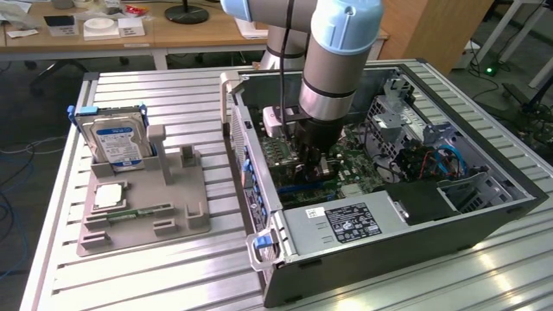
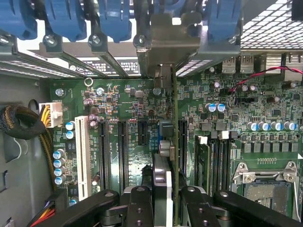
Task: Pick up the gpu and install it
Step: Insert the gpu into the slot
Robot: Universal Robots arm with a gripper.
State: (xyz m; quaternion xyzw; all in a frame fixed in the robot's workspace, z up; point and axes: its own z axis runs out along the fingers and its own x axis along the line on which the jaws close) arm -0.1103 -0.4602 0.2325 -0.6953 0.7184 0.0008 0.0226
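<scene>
My gripper (image 1: 313, 170) is down inside the open computer case (image 1: 484, 214), just above the green motherboard (image 1: 363, 172). In the wrist view the gpu (image 2: 173, 142) appears edge-on as a thin upright card between my fingers (image 2: 138, 204). The gripper (image 2: 165, 201) is shut on it. The card's pale metal bracket (image 2: 166, 45) sits at the case's rear slot openings, among the blue retention clips (image 2: 113, 19). The card's lower edge runs along the motherboard between the black expansion slots (image 2: 122, 151) and the memory slots (image 2: 203, 161). Whether it is seated in a slot is hidden.
A grey fixture (image 1: 173, 220) on the exterior view's left holds a silver hard drive with a blue label (image 1: 116, 144), a pale square chip (image 1: 108, 194) and a narrow green memory stick (image 1: 131, 212). The power supply (image 1: 341, 220) and drive cage (image 1: 406, 123) crowd the case.
</scene>
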